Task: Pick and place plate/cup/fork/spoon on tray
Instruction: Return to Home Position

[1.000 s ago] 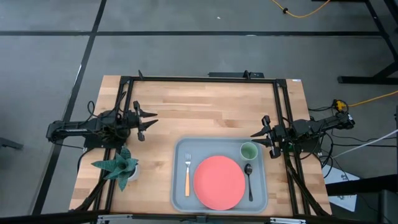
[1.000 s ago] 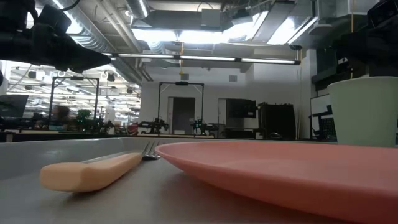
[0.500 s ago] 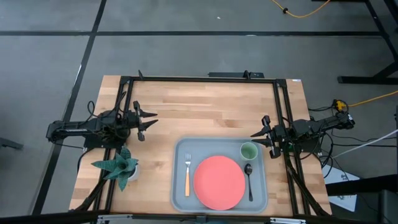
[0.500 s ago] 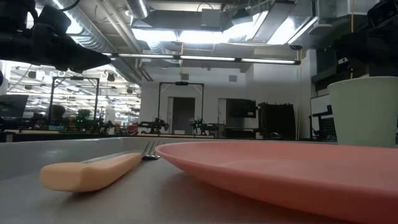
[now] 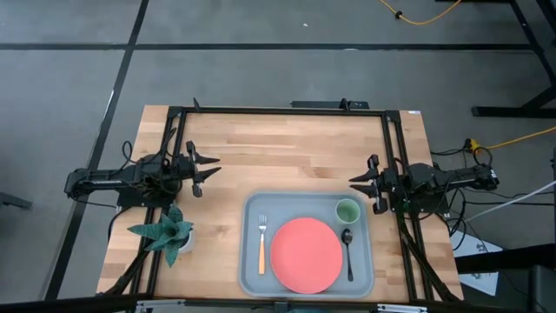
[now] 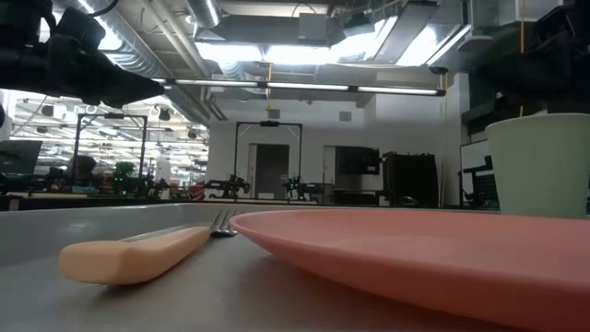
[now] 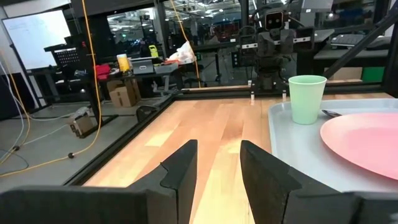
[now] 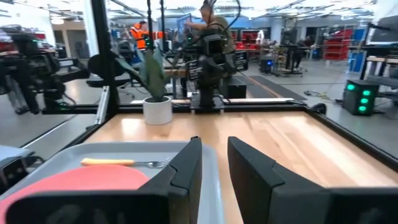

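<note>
The grey-blue tray lies at the table's near middle. On it rest the pink-red plate, the light-green cup standing upright at the far right corner, the orange-handled fork left of the plate and the dark spoon right of it. My left gripper is open and empty over bare wood, left of the tray. My right gripper is open and empty just beyond the tray's far right corner, near the cup. The low view shows the fork, plate and cup.
A potted green plant stands at the near left, also in the right wrist view. Dark frame rails run along the table's far, left and right sides. Bare wood lies between the grippers and the far edge.
My right arm has shifted its pose a little, its rear part swinging toward the table's near edge. Its gripper stays by the tray's far right corner. The things on the tray have kept still.
</note>
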